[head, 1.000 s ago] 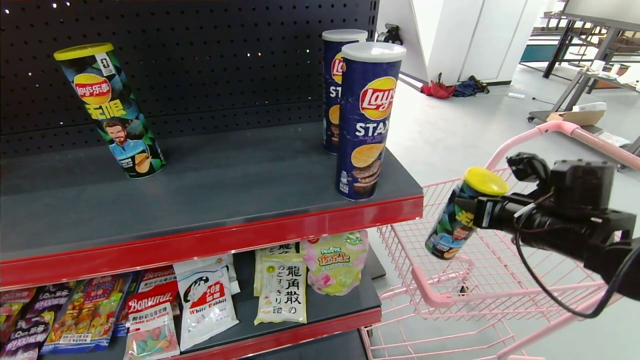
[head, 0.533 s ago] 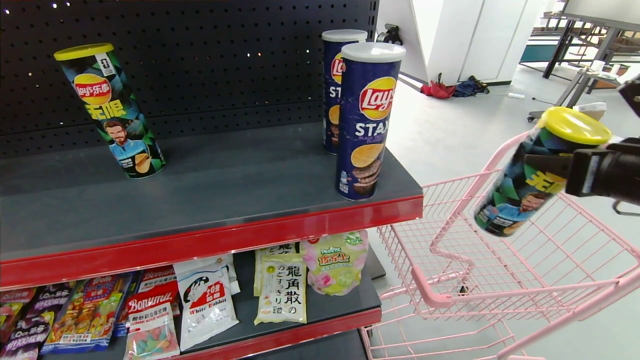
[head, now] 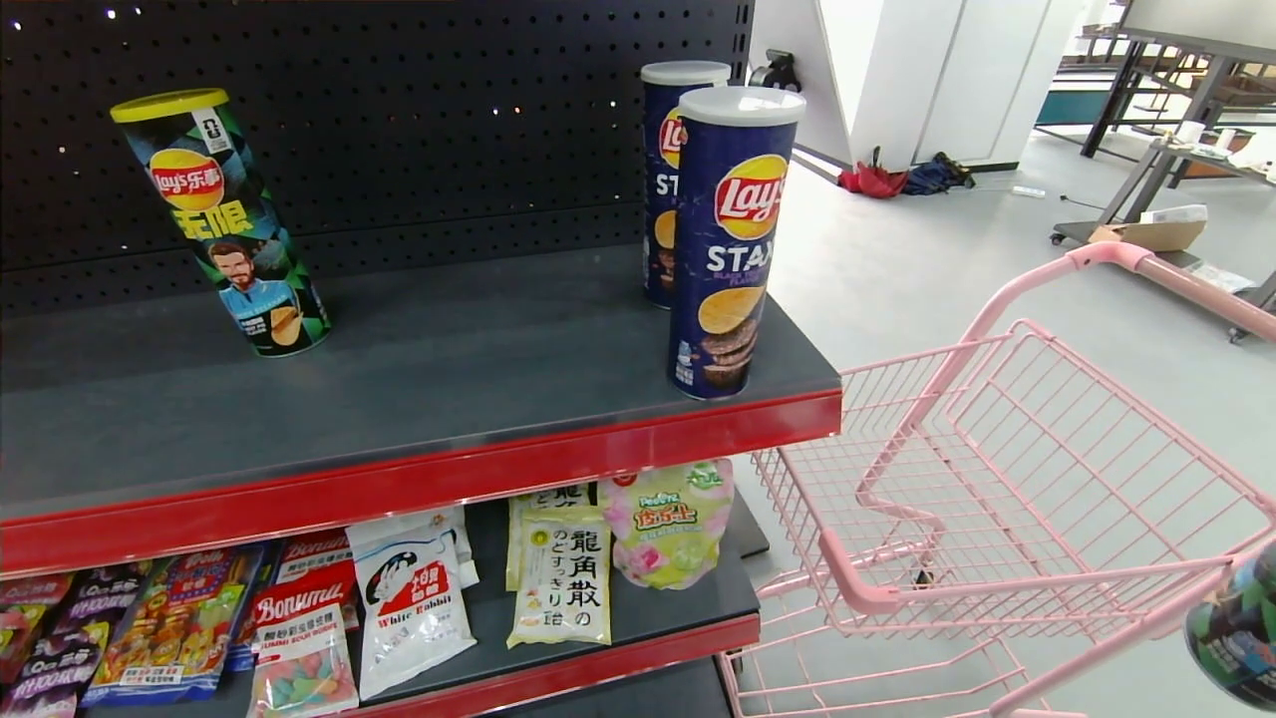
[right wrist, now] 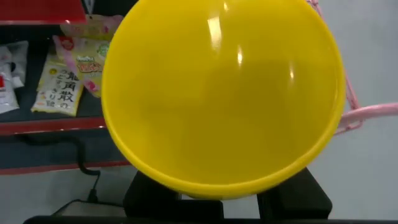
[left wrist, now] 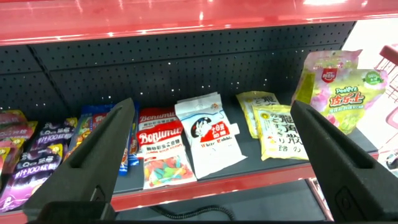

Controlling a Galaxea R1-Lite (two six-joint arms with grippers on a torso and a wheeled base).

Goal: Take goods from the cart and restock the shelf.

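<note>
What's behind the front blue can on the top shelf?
A second blue can, white lid, upright; the front blue can covers its right side. Pegboard backs both.

On top shelf [head: 429,379]: front blue can [head: 733,239] has round red-yellow logo, white block lettering under it, fine print low down. I see same logo on rear blue can [head: 663,170], half hidden. The yellow-lid can [head: 221,224]: logo, yellow characters, small white tag. Below: white packet [head: 411,608] has Latin lettering, yellow packet [head: 561,578] big black characters, pink pouch [head: 670,519] red characters. Low right, edge can [head: 1236,638]: print cut off.
</note>
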